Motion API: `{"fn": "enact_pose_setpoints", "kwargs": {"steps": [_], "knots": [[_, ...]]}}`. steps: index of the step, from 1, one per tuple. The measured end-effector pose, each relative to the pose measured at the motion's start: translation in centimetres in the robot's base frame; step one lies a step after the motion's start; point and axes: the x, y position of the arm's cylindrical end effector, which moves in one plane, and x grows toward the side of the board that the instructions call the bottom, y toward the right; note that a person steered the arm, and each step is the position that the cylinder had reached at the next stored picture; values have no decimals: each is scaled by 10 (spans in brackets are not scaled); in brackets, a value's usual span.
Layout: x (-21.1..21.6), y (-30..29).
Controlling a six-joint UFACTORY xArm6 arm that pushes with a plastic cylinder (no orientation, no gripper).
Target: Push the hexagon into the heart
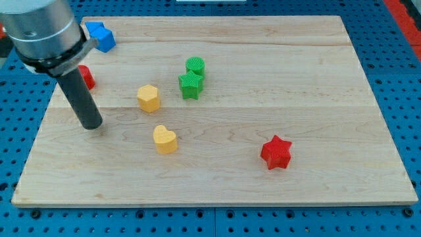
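My tip bare on the board — touching nothing, left of yellow hexagon and yellow heart.

A pale wooden board lies on a blue pegboard surface. On the board rest a yellow hexagon, a yellow heart just below it, a green star touching a green cylinder, a red star, a blue block and a partly hidden red block. My tip touches the board left of the hexagon.
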Motion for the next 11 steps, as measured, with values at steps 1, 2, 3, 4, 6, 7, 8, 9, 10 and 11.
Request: {"fn": "enact_pose_setpoints", "kwargs": {"steps": [1, 2, 3, 4, 6, 7, 8, 9, 10, 11], "knots": [[-30, 7], [-59, 22], [-80, 23], [-74, 72], [-23, 143], [-19, 157], [-17, 186], [-13, 186], [-13, 174], [-13, 158]]}}
